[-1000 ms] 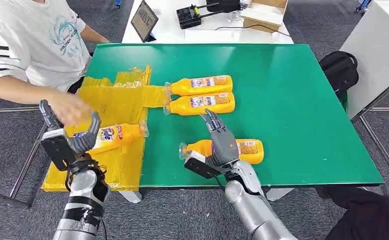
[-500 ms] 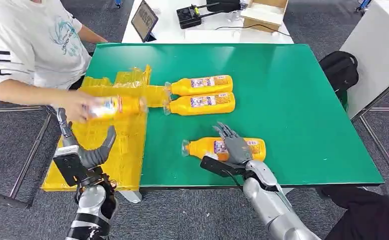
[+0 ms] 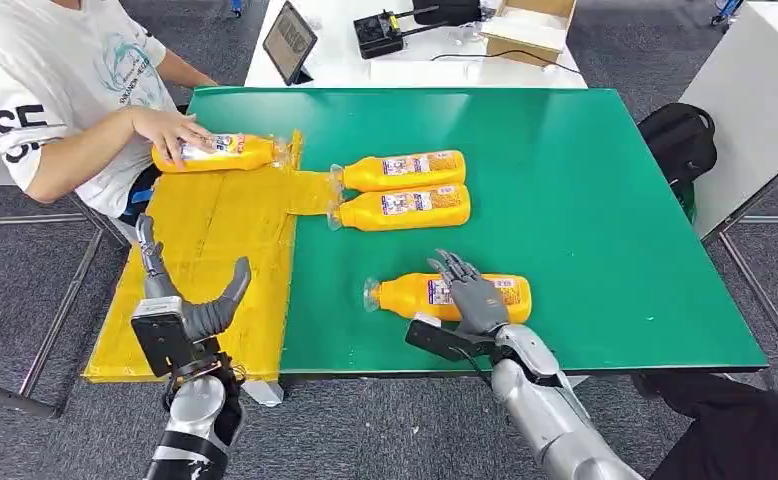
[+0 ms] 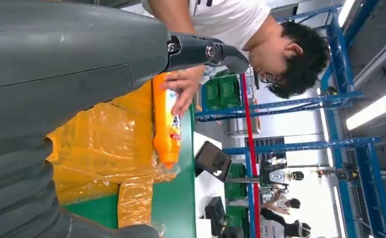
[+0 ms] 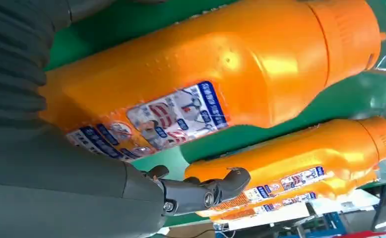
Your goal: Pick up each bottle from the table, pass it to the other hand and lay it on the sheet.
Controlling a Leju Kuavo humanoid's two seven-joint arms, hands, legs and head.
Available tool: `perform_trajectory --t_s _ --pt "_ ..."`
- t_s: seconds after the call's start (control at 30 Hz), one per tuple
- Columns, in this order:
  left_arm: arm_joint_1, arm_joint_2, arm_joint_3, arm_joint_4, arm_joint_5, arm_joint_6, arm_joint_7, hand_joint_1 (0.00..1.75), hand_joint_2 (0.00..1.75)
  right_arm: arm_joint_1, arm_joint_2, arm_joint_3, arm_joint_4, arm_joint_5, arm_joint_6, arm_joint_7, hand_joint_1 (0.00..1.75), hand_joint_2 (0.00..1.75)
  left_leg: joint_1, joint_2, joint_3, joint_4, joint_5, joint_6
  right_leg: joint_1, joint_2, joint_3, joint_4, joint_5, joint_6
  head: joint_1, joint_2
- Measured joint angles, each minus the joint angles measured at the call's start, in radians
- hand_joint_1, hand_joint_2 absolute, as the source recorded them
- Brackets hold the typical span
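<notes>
Grey carpet ran under a green table [image 3: 585, 200], with a white desk behind it carrying a tablet [image 3: 289, 40], a black device [image 3: 380, 33] and a cardboard box [image 3: 529, 27]. At the far left a person in a white T-shirt [image 3: 60, 80] sat beside the table, one hand [image 3: 170, 132] resting on an orange bottle [image 3: 215, 153] that lay on its side at the far end of the yellow sheet [image 3: 215, 260]; the left wrist view showed the same bottle [image 4: 165, 124] under that hand, lying on the crinkled sheet [image 4: 106, 144].

Below, at the sheet's near edge, the robot's left hand [image 3: 180, 300] was raised with its thumb and fingers spread apart, holding nothing and touching no bottle.

Toward the middle of the table, two more bottles lay side by side, parallel and touching or nearly so: the farther bottle [image 3: 402, 170] and the nearer of the pair [image 3: 402, 207], caps pointing toward the sheet, which they just reached.

Right of these and closer to the robot, a fourth bottle [image 3: 410, 296] lay alone on the green surface, well apart from the sheet, cap pointing left. The right hand [image 3: 473, 297] lay over its labelled half, fingers fanned across the top of it. Seen from the right wrist, this bottle [image 5: 221, 74] lay close against the hand; the fingers had not closed in a grip.

A black backpack [image 3: 677, 135] sat on the floor past the table's right edge.
</notes>
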Motion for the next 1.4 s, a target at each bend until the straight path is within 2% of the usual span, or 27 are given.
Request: perform_trajectory --t_s 0.47,0.97,1.0,1.03,1.07,1.1,1.3,1.4 --pt "0.013 0.0 -0.007 0.014 0.014 -0.019 0.0 0.0 1.75 0.047 -0.082 -0.017 -0.089 0.008 0.016 0.05 0.0 1.75 0.0 0.0 0.001 0.0 0.0 0.0 0.0 0.0 0.002 0.0 0.0 0.0 0.0 0.0" --pt "0.001 -0.009 -0.003 0.055 0.023 -0.062 0.0 0.0 1.75 0.002 -0.112 -0.059 -0.021 0.087 0.003 0.146 0.0 1.75 0.0 0.0 0.002 0.0 0.0 0.0 0.0 0.0 0.002 0.0 0.0 0.0 0.0 0.0" --pt "-0.003 -0.011 -0.003 0.061 0.023 -0.064 0.0 0.0 1.75 -0.008 -0.113 -0.062 0.0 0.09 0.008 0.147 0.16 1.75 0.0 0.0 0.002 0.0 0.0 0.0 0.0 0.0 0.002 0.0 0.0 0.0 0.0 0.0" --pt "-0.005 -0.014 -0.003 0.066 0.023 -0.065 0.0 0.0 1.75 -0.015 -0.115 -0.066 0.014 0.09 0.011 0.148 0.4 1.75 0.0 0.0 0.002 0.0 0.0 0.0 0.0 0.0 0.003 0.0 0.0 0.0 0.0 0.0" --pt "-0.007 -0.015 -0.003 0.071 0.023 -0.067 0.0 0.0 1.75 -0.023 -0.116 -0.068 0.026 0.091 0.014 0.148 1.13 1.75 0.0 0.0 0.003 0.0 0.0 0.0 0.0 0.0 0.003 0.0 0.0 0.0 0.0 0.0" --pt "-0.008 -0.016 -0.004 0.075 0.022 -0.069 0.0 0.0 1.75 -0.029 -0.117 -0.069 0.036 0.09 0.018 0.148 1.36 1.75 0.0 0.001 0.003 0.0 0.0 0.0 0.0 0.0 0.003 0.0 0.0 0.0 -0.001 0.0" --pt "-0.021 -0.023 -0.014 0.095 0.022 -0.06 0.0 0.0 1.75 -0.072 -0.116 -0.076 0.116 0.081 0.029 0.109 1.36 1.75 0.0 0.003 0.004 0.0 0.0 0.0 0.0 0.001 0.004 0.0 0.001 0.0 0.0 0.0" --pt "-0.024 -0.023 -0.017 0.102 0.023 -0.06 0.0 0.0 1.75 -0.086 -0.116 -0.076 0.135 0.078 0.029 0.109 1.66 1.75 0.0 0.003 0.006 0.0 0.0 0.0 0.0 0.001 0.005 0.0 0.001 0.0 0.0 0.0"
